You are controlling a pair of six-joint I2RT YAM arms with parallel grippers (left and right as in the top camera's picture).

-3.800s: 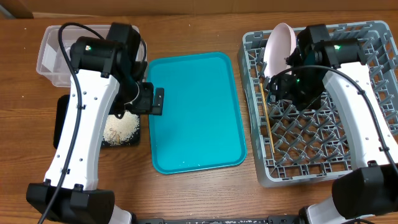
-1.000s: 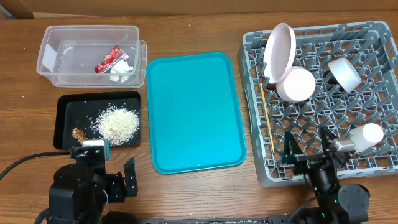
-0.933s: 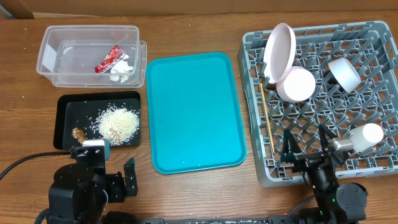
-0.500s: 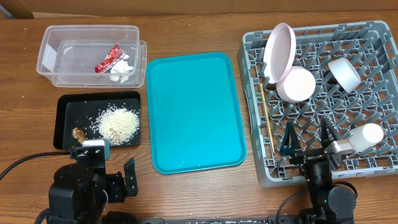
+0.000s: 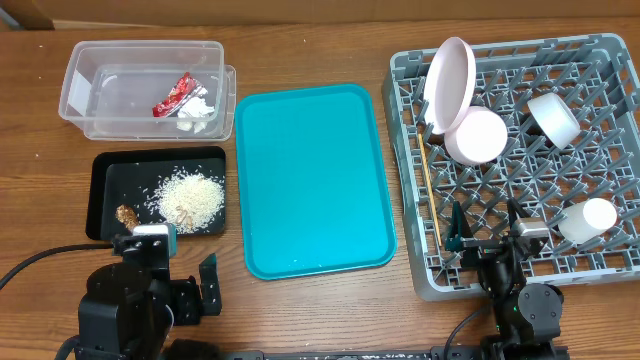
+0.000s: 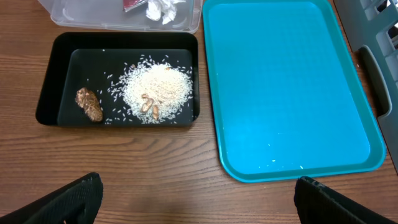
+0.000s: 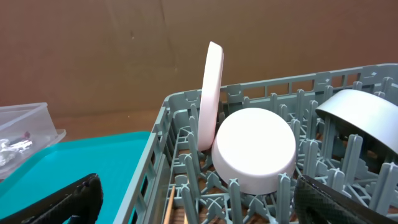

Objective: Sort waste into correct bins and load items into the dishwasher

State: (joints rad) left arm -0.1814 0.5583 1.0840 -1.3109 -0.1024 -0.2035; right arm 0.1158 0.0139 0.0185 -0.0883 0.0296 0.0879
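both arms have pulled back, left end effector (image 6: 196, 186) and right end effector (image 7: 196, 183) apart and empty. wrapper (image 5: 175, 95) sits binned, rice on the black tray, plate (image 5: 450, 75) racked in the dishwasher (image 5: 405, 150); sorting seems finished.

A teal serving tray (image 5: 315, 180) lies flat near the middle of the wooden table (image 5: 320, 310).

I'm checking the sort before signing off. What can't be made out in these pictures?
Left wrist view: the top edge cuts off the clear tub, so the wrapper and napkin show only partly.
Right wrist view: one bowl runs off the right edge; the rack bars hide most of the chopsticks.
Left wrist view: tan bits on the rice are too small to identify.
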